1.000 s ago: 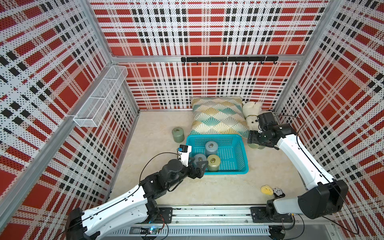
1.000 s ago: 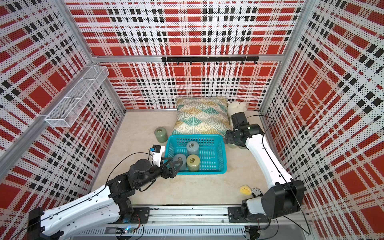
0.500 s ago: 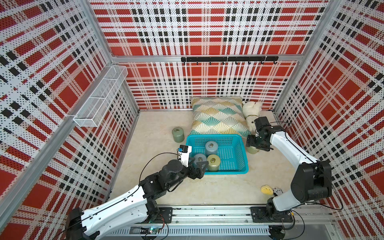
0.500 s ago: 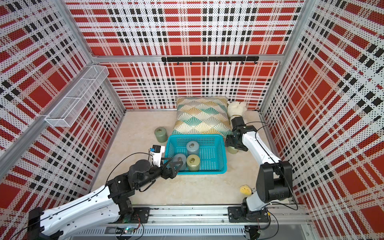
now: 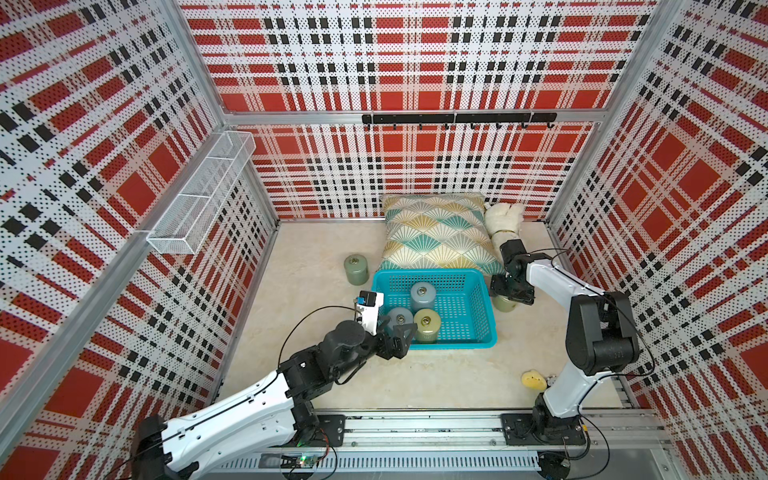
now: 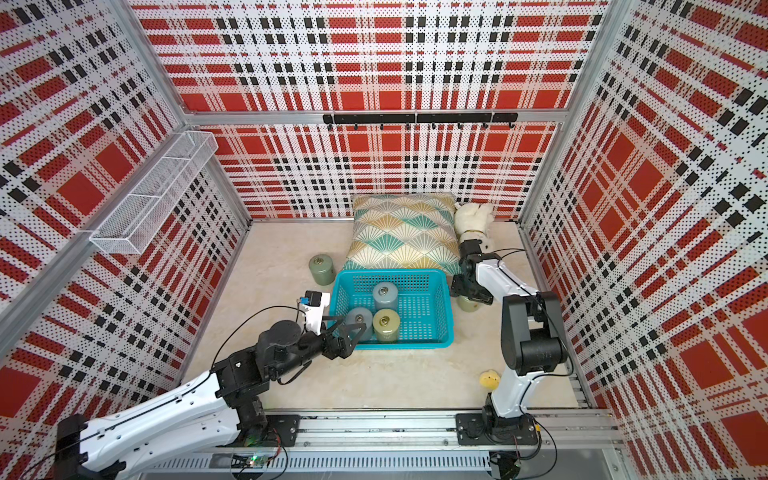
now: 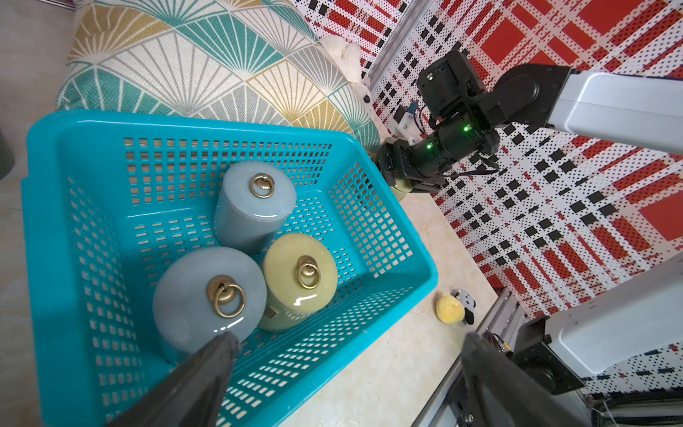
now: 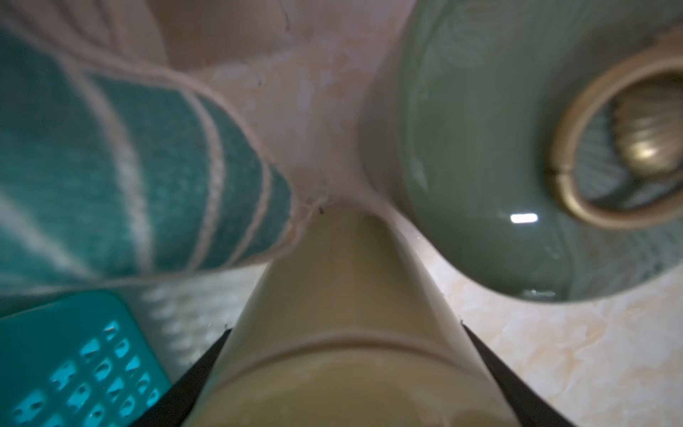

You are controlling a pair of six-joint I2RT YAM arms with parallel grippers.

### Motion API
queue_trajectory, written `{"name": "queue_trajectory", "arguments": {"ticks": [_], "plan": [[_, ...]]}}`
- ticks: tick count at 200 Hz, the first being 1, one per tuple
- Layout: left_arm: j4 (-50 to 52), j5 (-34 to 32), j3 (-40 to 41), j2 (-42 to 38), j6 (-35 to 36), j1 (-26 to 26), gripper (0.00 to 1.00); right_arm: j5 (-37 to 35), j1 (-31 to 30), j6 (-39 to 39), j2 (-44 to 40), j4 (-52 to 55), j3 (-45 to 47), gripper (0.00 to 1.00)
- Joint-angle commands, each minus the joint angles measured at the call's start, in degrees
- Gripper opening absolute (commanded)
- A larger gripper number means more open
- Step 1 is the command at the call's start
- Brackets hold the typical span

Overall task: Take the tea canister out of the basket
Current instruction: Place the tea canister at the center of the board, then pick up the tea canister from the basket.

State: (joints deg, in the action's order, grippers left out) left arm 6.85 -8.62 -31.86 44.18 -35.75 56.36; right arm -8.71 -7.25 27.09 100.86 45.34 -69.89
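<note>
1. Right gripper (image 5: 509,297) clamps a yellow-green tea canister (image 8: 343,303) just beside the right wall of the basket (image 5: 457,344), outside it.
2. Left gripper (image 7: 351,338), jaws wide apart, hovers at the basket's near-left corner.
3. Three other canisters (image 5: 422,293) stand inside the basket.

A teal-and-gold fan-patterned pillow (image 5: 436,237) lies against the far wall, with a white plush toy (image 5: 504,218) just beside its right far corner. A white wire rack (image 5: 199,195) hangs on the left wall and a black hook rail (image 5: 457,119) on the far wall. At the near right, a small yellow toy (image 5: 534,380) lies on the beige floor (image 5: 311,257).
</note>
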Motion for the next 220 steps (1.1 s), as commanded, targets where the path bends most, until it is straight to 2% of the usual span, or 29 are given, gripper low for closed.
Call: {"name": "queue_trajectory", "arguments": {"ticks": [1,32,54,70,75,112,155,189,220], "plan": [[-0.52,-0.88,0.56,-0.53,0.72,0.35,0.99,1.09,-0.23,0.42,0.72,-2.68,-0.30,0.61],[-0.52,-1.04,0.47,-0.43,0.77,0.40,0.99,2.09,-0.24,0.24,1.01,-3.25,0.53,0.67],[-0.26,-1.43,0.48,-0.58,0.77,0.42,0.99,2.28,-0.23,0.31,0.37,-3.03,0.64,0.86],[-0.11,-1.74,0.40,-0.51,0.77,0.35,0.99,2.39,-0.23,0.53,-1.15,-2.94,0.64,0.95],[-0.09,-1.87,0.39,-0.52,0.77,0.42,0.99,2.47,-0.23,0.65,-1.58,-2.85,0.63,1.00],[0.95,-4.02,-0.21,-0.07,0.77,0.42,0.99,3.50,-0.34,1.23,-6.98,-1.71,0.67,1.00],[2.94,-7.22,-1.92,2.69,0.55,-0.63,0.99,4.22,-1.68,1.62,-17.36,-0.52,1.51,1.00],[3.08,-5.55,-3.67,6.88,0.41,-3.42,0.99,7.36,-2.44,1.88,-25.75,-1.55,4.11,1.00],[3.72,-5.21,-6.72,11.69,0.50,-4.97,0.98,9.82,-6.87,0.70,-31.39,-3.24,6.63,1.00]]}}
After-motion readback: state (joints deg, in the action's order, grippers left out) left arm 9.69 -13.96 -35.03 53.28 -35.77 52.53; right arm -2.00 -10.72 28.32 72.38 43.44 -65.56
